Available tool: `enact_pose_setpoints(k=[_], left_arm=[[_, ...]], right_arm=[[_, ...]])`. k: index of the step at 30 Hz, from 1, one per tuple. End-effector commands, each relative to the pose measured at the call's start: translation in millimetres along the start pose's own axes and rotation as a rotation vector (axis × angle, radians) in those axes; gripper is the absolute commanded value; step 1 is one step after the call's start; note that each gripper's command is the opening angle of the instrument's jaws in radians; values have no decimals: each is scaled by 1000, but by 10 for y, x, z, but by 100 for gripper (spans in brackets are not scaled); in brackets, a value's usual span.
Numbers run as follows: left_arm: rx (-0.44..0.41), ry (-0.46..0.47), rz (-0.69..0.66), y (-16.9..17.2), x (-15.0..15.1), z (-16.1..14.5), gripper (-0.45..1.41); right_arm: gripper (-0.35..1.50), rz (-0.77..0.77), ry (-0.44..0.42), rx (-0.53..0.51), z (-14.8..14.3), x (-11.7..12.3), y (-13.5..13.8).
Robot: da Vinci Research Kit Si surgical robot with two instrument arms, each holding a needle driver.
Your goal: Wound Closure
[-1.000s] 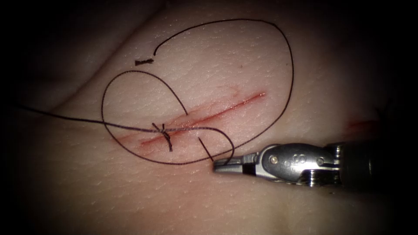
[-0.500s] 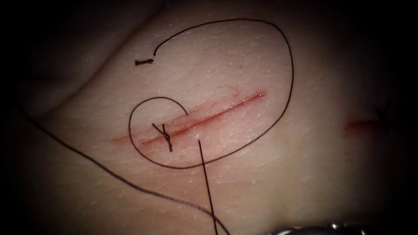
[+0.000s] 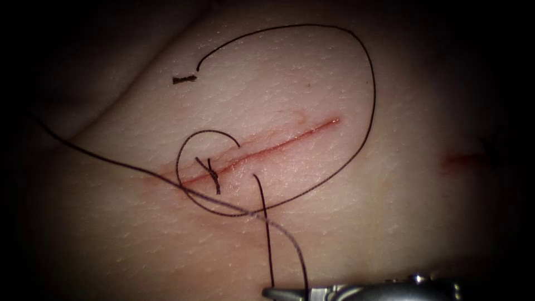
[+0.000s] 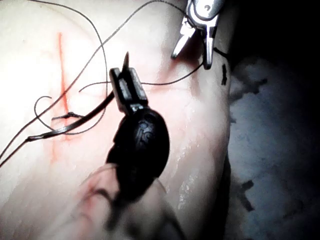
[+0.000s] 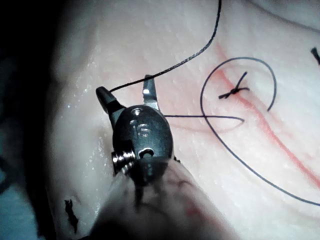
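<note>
The tissue point(image 3: 345, 223) carries a slanted red cut point(image 3: 278, 144) with a tied knot point(image 3: 213, 174) near its left end. Dark thread point(image 3: 372, 100) sweeps in a wide loop around the cut, and a small loop circles the knot. One strand leaves the tissue just right of the knot and drops to my right tool point(image 3: 273, 291) at the lower edge. In the right wrist view its jaws point(image 5: 125, 86) stand open, with a strand lying by one fingertip point(image 5: 105, 95). My left tool point(image 4: 125, 75) is shut on the curved needle, beside the open right tool point(image 4: 191, 60).
A short cut piece of thread point(image 3: 184, 79) lies on the tissue above the cut, near the thread's free end. A red mark point(image 3: 462, 160) sits far right of the cut. A long strand point(image 3: 111, 159) crosses the tissue from the far left.
My right tool, shut on the thread beside the cut a second ago, has dropped to the lower edge. The small loop has drawn in around the knot. The left strand has shifted.
</note>
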Motion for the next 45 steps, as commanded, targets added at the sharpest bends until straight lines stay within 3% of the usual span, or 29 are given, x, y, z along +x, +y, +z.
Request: enact_pose_setpoints(k=[1, 15, 21, 28, 33, 39, 45], left_arm=[[-2, -1, -2, 7, -6, 3, -45], [-9, -2, -2, 4, -8, 2, -45], [-19, 6, -10, -5, 0, -12, -45], [29, 36, -18, -23, 18, -44, -45], [35, 33, -18, -25, 16, -46, -45], [42, 27, -17, -30, 10, -43, -45], [42, 25, -10, -30, 10, -48, -45]], right_arm=[[135, -25, -8, -15, 0, -4, 16], [142, -174, -56, -70, -7, -28, 84], [140, -248, -142, -69, 19, -52, 105], [133, -312, -210, -80, 52, -80, 122], [133, -326, -252, -48, 62, -93, 125], [138, -213, -142, 20, 44, -91, 122], [128, -92, 1, 166, 8, -91, 133]])
